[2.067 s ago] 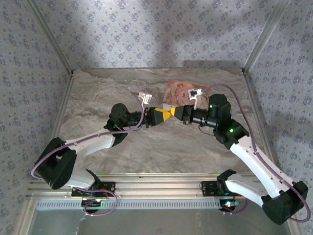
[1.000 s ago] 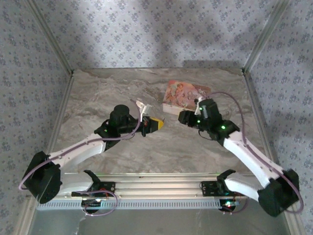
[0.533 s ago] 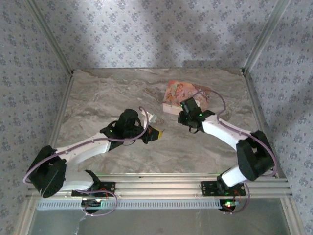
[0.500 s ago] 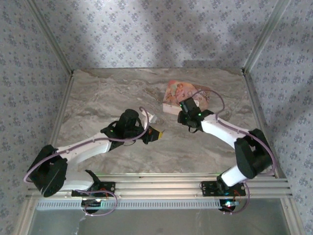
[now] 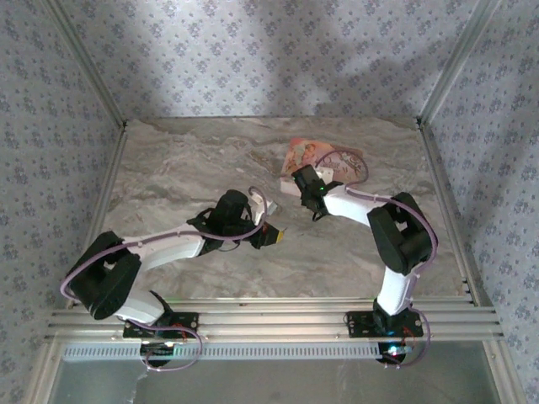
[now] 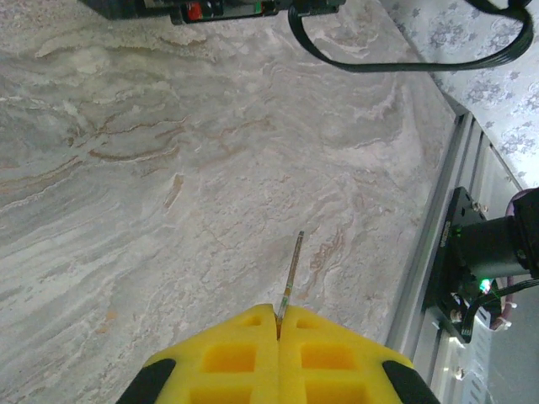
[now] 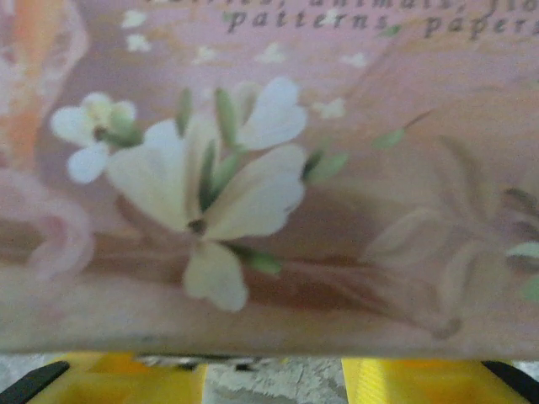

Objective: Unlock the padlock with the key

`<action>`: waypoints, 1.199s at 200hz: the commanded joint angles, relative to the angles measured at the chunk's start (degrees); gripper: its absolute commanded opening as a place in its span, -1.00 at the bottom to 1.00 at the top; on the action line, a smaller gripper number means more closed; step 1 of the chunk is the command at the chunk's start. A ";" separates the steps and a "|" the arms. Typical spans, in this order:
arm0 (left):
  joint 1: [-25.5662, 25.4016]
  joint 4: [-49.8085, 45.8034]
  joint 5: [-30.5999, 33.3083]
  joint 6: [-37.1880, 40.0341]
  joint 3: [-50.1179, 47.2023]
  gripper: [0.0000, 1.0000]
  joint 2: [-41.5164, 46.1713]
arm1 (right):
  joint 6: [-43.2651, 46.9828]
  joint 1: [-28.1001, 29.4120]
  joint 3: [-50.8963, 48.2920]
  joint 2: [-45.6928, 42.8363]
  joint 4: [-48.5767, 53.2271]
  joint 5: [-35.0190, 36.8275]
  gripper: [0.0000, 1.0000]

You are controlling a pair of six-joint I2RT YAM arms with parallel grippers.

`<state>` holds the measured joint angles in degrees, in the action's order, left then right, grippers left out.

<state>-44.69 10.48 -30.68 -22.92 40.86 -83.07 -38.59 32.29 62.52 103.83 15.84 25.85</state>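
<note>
Left gripper: jaws pressed fully together, clamped on the key.
Key: thin blade sticking straight out from between the yellow pads, over bare table, touching nothing else.
Right gripper: jaws standing apart with table showing in the gap; nothing seen held. Nose close against the pink flowered book.
Padlock: cannot be told apart. A dark sliver under the book's near edge, between the right fingers, may belong to it.
Arms, top view: left gripper at mid-table, right gripper at the book's near left corner, the two near each other but apart.
Step in hand: judged as key secured, lock not yet presented.
Next move calls for: the right jaws to hold the lock body steady, keyway facing left, then the blade lined up square before pushing in.
</note>
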 commanded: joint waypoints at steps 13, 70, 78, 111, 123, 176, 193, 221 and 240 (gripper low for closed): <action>-0.21 1.30 -1.56 2.41 0.59 -1.00 -0.44 | -1.62 -0.40 1.95 2.23 -0.81 5.09 -0.16; -0.16 2.69 -0.61 3.40 -1.09 -1.00 0.06 | 0.37 -0.55 5.33 6.56 0.21 5.27 -0.20; -0.21 2.69 -0.53 3.40 -1.22 -1.00 0.07 | 0.57 -0.54 7.13 7.10 0.16 5.27 -0.25; -0.16 2.27 -0.17 3.45 -1.74 -1.00 0.17 | 1.48 -0.67 8.22 8.81 0.07 5.51 -0.47; -0.14 2.07 -0.24 3.33 -1.93 -1.00 0.06 | 2.08 -0.76 8.23 9.09 -0.25 5.58 -0.56; -0.17 2.33 0.39 3.14 -2.54 -1.00 -0.85 | 5.08 -0.37 6.48 6.85 -1.62 2.72 -0.92; -0.19 2.66 0.69 2.97 -2.50 -1.00 -1.69 | 5.15 -0.21 3.61 4.58 -2.29 0.25 -1.00; -0.27 4.24 1.42 2.55 -3.06 -1.00 -2.62 | 3.84 -0.60 -0.50 -0.55 -3.38 -8.75 -1.00; -0.25 4.76 2.75 3.43 -3.67 -1.00 -2.97 | 0.36 -1.49 -2.60 -5.16 -2.41 -16.30 -1.00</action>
<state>-44.71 13.17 -29.54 -20.80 37.85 -85.45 -34.94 31.59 62.30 104.51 12.12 20.32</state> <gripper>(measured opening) 0.054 0.208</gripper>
